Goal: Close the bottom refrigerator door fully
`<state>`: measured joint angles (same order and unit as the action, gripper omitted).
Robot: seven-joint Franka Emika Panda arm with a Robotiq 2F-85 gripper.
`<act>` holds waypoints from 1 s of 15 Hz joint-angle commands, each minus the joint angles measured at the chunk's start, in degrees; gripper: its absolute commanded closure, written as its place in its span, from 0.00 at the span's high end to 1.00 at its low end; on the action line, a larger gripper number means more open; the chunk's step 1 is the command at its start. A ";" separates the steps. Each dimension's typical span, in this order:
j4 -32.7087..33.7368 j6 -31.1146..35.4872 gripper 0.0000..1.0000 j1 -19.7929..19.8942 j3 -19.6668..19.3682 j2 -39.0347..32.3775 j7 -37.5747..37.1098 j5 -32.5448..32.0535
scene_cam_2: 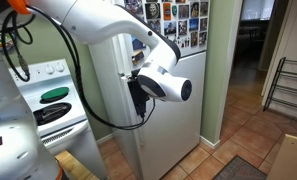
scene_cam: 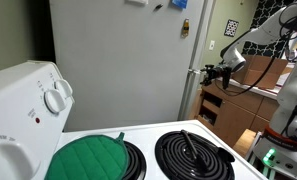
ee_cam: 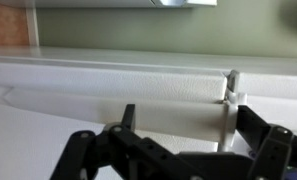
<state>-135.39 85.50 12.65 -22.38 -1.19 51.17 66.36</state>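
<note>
Showing the plain white flat bottom refrigerator door (scene_cam: 194,90), seen edge-on, with the black gripper (scene_cam: 208,72) touching its front face, jaws spread wide.

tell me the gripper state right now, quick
gripper: open, jaws spread apart in the wrist view, at the bottom refrigerator door, not clamped on anything
</note>
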 commanded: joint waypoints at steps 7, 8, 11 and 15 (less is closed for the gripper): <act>2.47 -3.90 1.00 4.88 1.68 -7.42 -6.10 6.49; 2.67 -4.41 1.00 4.91 1.94 -7.93 -5.86 5.90; 2.96 -6.29 1.00 4.70 2.85 -9.05 -5.19 5.99; 3.56 -12.06 1.00 4.59 4.08 -10.75 -4.52 6.42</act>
<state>-132.81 77.56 16.59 -19.84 -10.09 46.36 71.93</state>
